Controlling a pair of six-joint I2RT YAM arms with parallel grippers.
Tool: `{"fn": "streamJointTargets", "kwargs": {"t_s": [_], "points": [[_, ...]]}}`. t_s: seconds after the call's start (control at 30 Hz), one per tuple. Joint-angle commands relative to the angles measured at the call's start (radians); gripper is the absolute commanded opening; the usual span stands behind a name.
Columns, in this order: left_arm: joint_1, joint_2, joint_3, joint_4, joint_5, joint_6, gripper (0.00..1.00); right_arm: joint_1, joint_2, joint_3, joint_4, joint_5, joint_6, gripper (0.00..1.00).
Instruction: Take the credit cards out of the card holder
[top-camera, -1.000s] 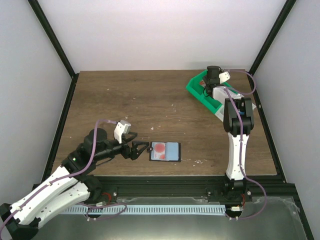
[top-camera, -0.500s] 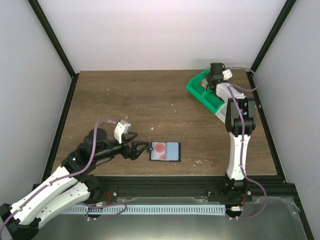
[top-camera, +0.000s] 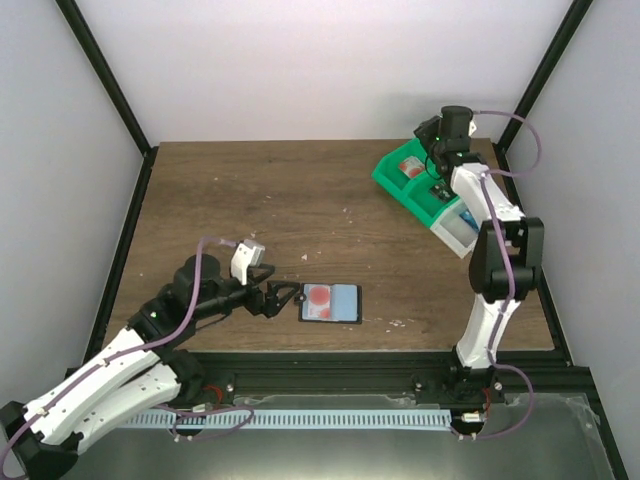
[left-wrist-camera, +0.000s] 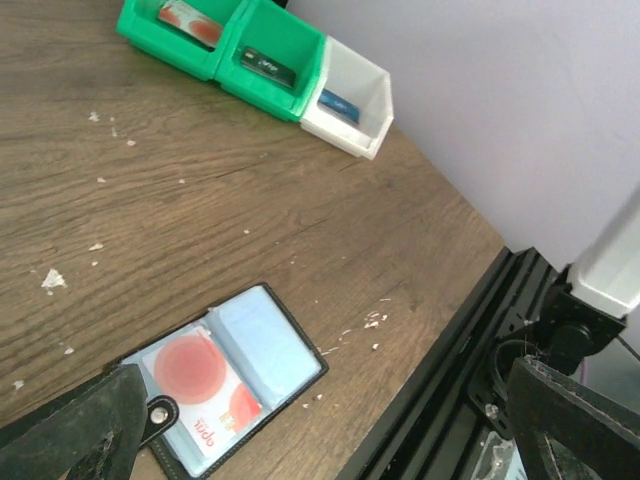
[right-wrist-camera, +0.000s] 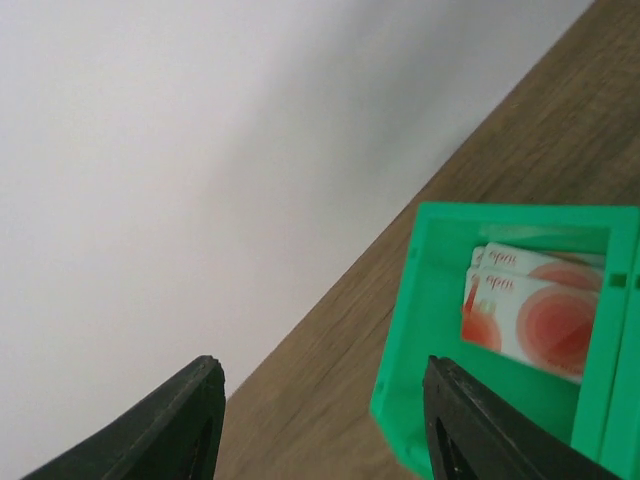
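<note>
The left tool (top-camera: 281, 298) gapes wide beside the open card holder (top-camera: 331, 302). The right tool (right-wrist-camera: 322, 395), released and empty, hangs over credit cards (right-wrist-camera: 525, 310) in a green bin (right-wrist-camera: 398, 330).

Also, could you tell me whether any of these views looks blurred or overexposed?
Top external: evenly lit, sharp, card holder clear. Left wrist: table grain crisp, own fingers soft. Right wrist: wall bright and featureless, cards in the green bin legible.
</note>
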Motion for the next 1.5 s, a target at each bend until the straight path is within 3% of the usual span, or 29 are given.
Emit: {"fn": "streamJointTargets", "kwargs": {"t_s": [0.0,0.2,0.37,0.6,0.77,1.0,1.3,1.47], "points": [[0.005,0.019,0.016,-0.024,-0.071,-0.014,1.0,-0.013,-0.149,-0.112,-0.043,-0.182,-0.125,0.57],[0.006,0.064,0.033,-0.036,-0.065,-0.025,1.0,-0.009,-0.497,-0.503,0.089,-0.439,-0.245,0.58],[0.006,0.102,0.035,-0.017,-0.042,-0.056,0.95,0.015,-0.776,-0.773,0.081,-0.533,-0.271,0.57],[0.008,0.135,-0.017,0.102,0.019,-0.165,0.85,0.1,-1.01,-0.938,-0.069,-0.558,-0.317,0.56],[0.007,0.182,-0.125,0.287,0.142,-0.289,0.73,0.194,-1.133,-1.061,-0.095,-0.543,-0.264,0.51],[0.007,0.264,-0.272,0.537,0.218,-0.388,0.72,0.34,-1.147,-1.199,-0.033,-0.525,-0.202,0.44],[0.007,0.446,-0.317,0.749,0.258,-0.441,0.8,0.52,-1.029,-1.306,0.156,-0.48,-0.087,0.4],[0.011,0.541,-0.327,0.847,0.212,-0.469,0.87,0.577,-0.896,-1.294,0.245,-0.463,-0.067,0.4]]}}
